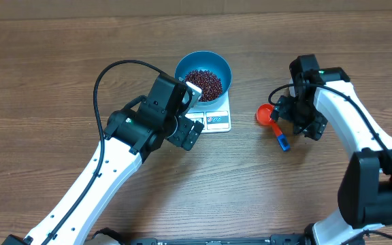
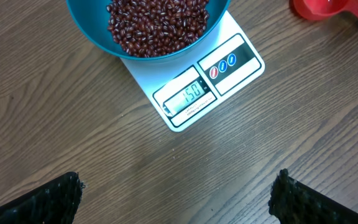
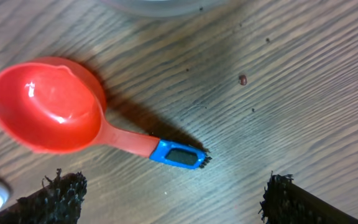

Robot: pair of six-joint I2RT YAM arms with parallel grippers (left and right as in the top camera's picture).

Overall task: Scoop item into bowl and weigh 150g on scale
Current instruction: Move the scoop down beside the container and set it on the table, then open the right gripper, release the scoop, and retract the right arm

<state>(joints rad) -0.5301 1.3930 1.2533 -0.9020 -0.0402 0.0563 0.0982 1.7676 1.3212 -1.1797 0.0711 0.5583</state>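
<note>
Currently released, both sides. Left end effector spread wide, grasping nothing, hanging over bare worktop just short of the scale. Right end effector also spread wide, grasping nothing. Lying loose on the wood just ahead of its fingers, an empty red scoop with a blue handle tip. Beyond that, one stray bean, then a pale curved edge at frame top, possibly a clear container, too cropped to tell. Outward from the left side: white scale with display reading 150, blue bowl sitting on it, beans heaped inside. Scoop well apart from scale, on the right arm's side.
</note>
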